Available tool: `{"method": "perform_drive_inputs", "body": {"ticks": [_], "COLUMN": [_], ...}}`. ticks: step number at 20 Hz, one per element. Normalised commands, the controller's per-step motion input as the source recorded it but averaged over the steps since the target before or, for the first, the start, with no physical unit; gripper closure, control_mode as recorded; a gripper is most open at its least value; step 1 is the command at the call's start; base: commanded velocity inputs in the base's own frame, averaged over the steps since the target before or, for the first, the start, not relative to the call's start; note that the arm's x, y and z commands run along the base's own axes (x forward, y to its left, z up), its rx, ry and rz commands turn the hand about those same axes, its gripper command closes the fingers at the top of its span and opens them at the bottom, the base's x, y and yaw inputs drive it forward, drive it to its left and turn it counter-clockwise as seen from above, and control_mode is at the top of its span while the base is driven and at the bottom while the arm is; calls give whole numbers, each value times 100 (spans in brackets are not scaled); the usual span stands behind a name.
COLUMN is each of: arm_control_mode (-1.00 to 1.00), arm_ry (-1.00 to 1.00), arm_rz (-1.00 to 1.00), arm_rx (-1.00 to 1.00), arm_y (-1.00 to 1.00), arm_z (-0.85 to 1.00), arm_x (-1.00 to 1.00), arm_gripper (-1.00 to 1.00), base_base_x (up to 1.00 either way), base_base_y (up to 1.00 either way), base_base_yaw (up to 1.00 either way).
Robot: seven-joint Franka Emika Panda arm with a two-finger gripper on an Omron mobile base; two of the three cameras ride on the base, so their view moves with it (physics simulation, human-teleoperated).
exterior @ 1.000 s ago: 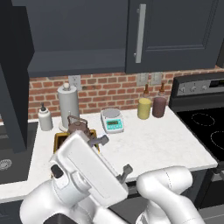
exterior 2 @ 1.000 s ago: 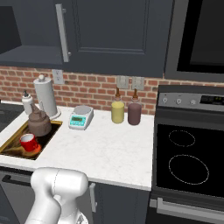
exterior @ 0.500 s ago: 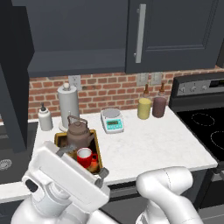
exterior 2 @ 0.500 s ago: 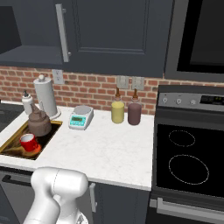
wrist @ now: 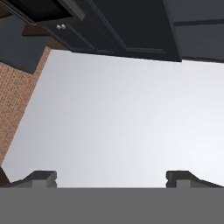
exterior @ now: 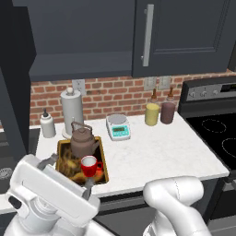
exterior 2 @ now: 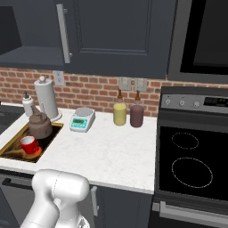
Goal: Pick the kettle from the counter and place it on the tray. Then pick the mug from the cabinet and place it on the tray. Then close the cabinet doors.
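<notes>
The brown kettle (exterior: 83, 142) (exterior 2: 40, 125) stands upright at the back of the black, gold-rimmed tray (exterior: 105, 168) (exterior 2: 12, 143) on the white counter (exterior: 156, 152). In front of the kettle the red mug (exterior: 89, 165) (exterior 2: 29, 143) sits on the tray as well. My gripper (exterior: 68, 172) (wrist: 111, 179) is open and holds nothing, low at the counter's front edge by the tray's near end. The cabinet (exterior: 78, 32) shows a dark open bay. Its left door (exterior: 14, 69) is swung out. The right door (exterior: 184, 32) with the silver bar handle (exterior: 147, 34) lies flat.
Along the brick wall stand a white bottle (exterior: 47, 125), a grey paper-towel roll (exterior: 72, 110), a white-and-teal scale (exterior: 118, 126), a yellow jar (exterior: 151, 114) and a dark purple jar (exterior: 168, 112). A black stovetop (exterior: 216, 138) borders the counter on the right.
The hand has dropped down and to the left, away from the tray, uncovering the kettle and the mug. The gripper has stayed open throughout.
</notes>
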Motion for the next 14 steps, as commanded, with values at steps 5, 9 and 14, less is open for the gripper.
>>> {"method": "perform_drive_inputs", "body": {"ticks": [5, 9, 14], "arm_control_mode": [-100, -100, -100], "arm_ry": [8, 4, 6], "arm_rz": [0, 0, 0], "arm_rx": [-4, -3, -7], "arm_y": [52, 28, 36], "arm_z": [0, -13, -20], "arm_x": [19, 24, 27], "arm_gripper": [-100, -100, -100], "base_base_x": [0, 0, 0], "base_base_y": [0, 0, 0], "base_base_yaw": [0, 0, 0]}}
